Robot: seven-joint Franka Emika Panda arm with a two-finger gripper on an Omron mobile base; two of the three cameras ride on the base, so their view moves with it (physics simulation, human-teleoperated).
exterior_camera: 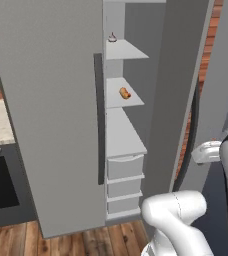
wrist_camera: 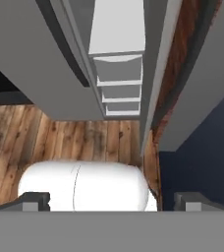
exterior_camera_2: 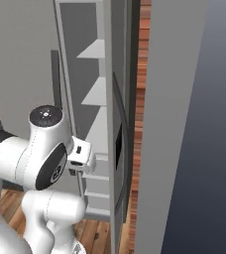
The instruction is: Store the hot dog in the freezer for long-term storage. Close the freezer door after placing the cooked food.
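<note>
The hot dog (exterior_camera: 124,93), a tiny tan bun with a reddish sausage, lies on the middle white shelf inside the freezer (exterior_camera: 121,135). The freezer door (exterior_camera: 178,90) stands wide open, seen nearly edge-on, with its dark bar handle (exterior_camera: 190,145) on the far face. In the right base view the same door (exterior_camera_2: 116,99) rises just right of the shelves. My gripper (wrist_camera: 113,203) is open and empty, its fingertips (wrist_camera: 35,201) far apart. It points down at the wooden floor in front of the freezer, well below and apart from the hot dog. My hand (exterior_camera_2: 83,156) hangs beside the white drawers.
The left grey door (exterior_camera: 51,115) is shut, its dark handle (exterior_camera: 99,120) beside the opening. A small pale item with a dark top (exterior_camera: 112,37) sits on the top shelf. White drawers (exterior_camera: 125,167) fill the bottom. A tall dark-blue panel (exterior_camera_2: 204,149) and brick wall (exterior_camera_2: 141,99) stand to the right.
</note>
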